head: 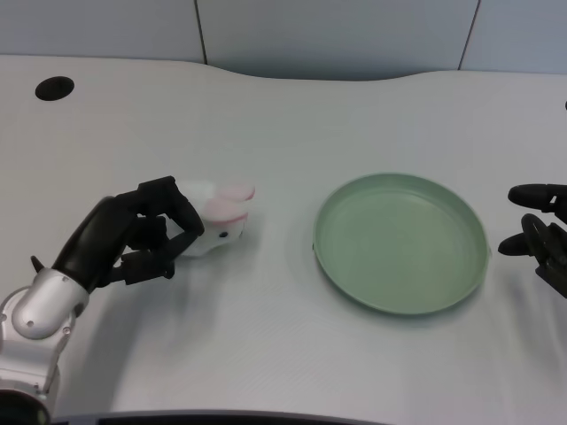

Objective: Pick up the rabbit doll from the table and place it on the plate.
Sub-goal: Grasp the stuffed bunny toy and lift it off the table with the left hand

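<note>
The rabbit doll [223, 215], white with pink ears, lies on the white table left of centre. My left hand [146, 232] comes in from the lower left. Its black fingers are curled in front of the doll's left side and hold nothing. The doll's body is partly hidden behind those fingers, while its ears and face show to their right. The doll still looks to be touching the table. The round green plate [400, 244] sits right of centre, about a hand's width from the doll, with nothing on it.
My right hand [542, 235] waits at the right edge, just beside the plate's rim. A dark round hole [54, 88] is set in the table at the far left. The table's curved back edge runs along a grey wall.
</note>
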`<state>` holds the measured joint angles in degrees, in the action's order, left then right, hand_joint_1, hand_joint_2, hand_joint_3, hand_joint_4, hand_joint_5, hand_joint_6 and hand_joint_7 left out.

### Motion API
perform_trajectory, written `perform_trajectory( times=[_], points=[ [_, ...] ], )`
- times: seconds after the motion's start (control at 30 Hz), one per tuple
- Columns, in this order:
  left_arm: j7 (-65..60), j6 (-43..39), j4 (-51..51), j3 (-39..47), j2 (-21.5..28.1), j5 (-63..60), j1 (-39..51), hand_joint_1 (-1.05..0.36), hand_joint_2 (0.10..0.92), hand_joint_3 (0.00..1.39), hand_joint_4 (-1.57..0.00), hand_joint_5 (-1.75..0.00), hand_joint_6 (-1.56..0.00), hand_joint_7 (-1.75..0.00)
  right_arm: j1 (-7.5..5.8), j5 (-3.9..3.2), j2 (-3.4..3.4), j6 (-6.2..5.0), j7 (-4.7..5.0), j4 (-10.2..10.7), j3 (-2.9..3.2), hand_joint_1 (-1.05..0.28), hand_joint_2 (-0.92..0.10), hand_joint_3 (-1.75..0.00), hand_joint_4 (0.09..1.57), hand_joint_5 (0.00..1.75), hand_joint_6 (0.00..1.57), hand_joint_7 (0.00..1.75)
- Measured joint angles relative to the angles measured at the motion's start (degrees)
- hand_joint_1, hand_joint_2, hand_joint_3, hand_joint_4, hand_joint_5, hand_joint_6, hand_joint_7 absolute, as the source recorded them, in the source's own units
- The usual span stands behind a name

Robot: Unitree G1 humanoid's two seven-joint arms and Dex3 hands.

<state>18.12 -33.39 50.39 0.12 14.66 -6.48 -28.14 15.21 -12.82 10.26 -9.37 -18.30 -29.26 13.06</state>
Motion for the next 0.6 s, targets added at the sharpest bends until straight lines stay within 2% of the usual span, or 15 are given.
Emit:
perform_trajectory(
  times=[0.07, 0.2, 0.3, 0.37, 0.4, 0.47, 0.53, 0.6],
  points=[
    [-2.61, -2.17, -1.22, -0.81, 0.85, -2.49, -0.07, -0.52, 0.921, 0.34, -0.53, -1.64, -0.50, -1.20, -0.02, 0.00, -0.01, -0.04, -0.01, 0.05, -0.01, -0.29, -0.92, -0.49, 0.31, 1.43, 0.35, 1.01],
    [-10.42, -6.40, -3.45, -2.95, 3.49, -10.03, -0.68, -0.55, 0.921, 0.19, -0.47, -1.34, -0.49, -0.85, -0.07, -0.01, -0.10, -0.21, -0.01, 0.23, -0.11, -0.30, -0.92, -0.48, 0.32, 1.43, 0.35, 1.00],
    [-17.55, -8.09, -5.11, -5.23, 6.29, -17.82, -1.62, -0.62, 0.921, 0.12, -0.27, -1.26, -0.41, -0.63, -0.09, 0.06, -0.14, -1.19, 0.00, -0.08, -0.11, -0.31, -0.92, -0.48, 0.32, 1.42, 0.34, 1.00],
    [-20.88, -8.48, -5.90, -6.39, 7.78, -20.81, -2.28, -0.64, 0.920, 0.10, -0.18, -1.22, -0.38, -0.55, -0.09, 0.41, -0.15, -1.38, 0.27, -0.30, -0.14, -0.31, -0.92, -0.48, 0.32, 1.42, 0.34, 1.00],
    [-22.32, -8.70, -6.07, -6.81, 8.38, -22.11, -2.65, -0.65, 0.920, 0.08, -0.12, -1.16, -0.35, -0.50, -0.09, 0.76, -0.15, -1.38, 0.35, -0.31, -0.17, -0.31, -0.92, -0.48, 0.31, 1.41, 0.34, 0.99],
    [-24.33, -9.44, -6.26, -7.80, 9.43, -24.39, -3.32, -0.71, 0.921, 0.06, -0.03, -1.00, -0.27, -0.40, -0.09, 0.86, -0.17, -1.33, 0.37, -0.26, -0.26, -0.30, -0.92, -0.48, 0.31, 1.41, 0.33, 0.99],
    [-25.10, -9.76, -6.84, -9.02, 10.53, -26.41, -3.96, -0.76, 0.921, 0.07, -0.01, -0.80, -0.22, -0.32, -0.10, 0.90, -0.23, -1.29, 0.44, -0.14, -0.35, -0.30, -0.92, -0.48, 0.31, 1.41, 0.33, 0.99],
    [-25.42, -9.80, -7.67, -9.72, 11.21, -27.21, -4.61, -0.77, 0.921, 0.07, 0.00, -0.73, -0.21, -0.29, -0.10, 1.02, -0.28, -1.26, 0.75, -0.08, -0.42, -0.30, -0.92, -0.48, 0.31, 1.41, 0.33, 0.98]
  ],
)
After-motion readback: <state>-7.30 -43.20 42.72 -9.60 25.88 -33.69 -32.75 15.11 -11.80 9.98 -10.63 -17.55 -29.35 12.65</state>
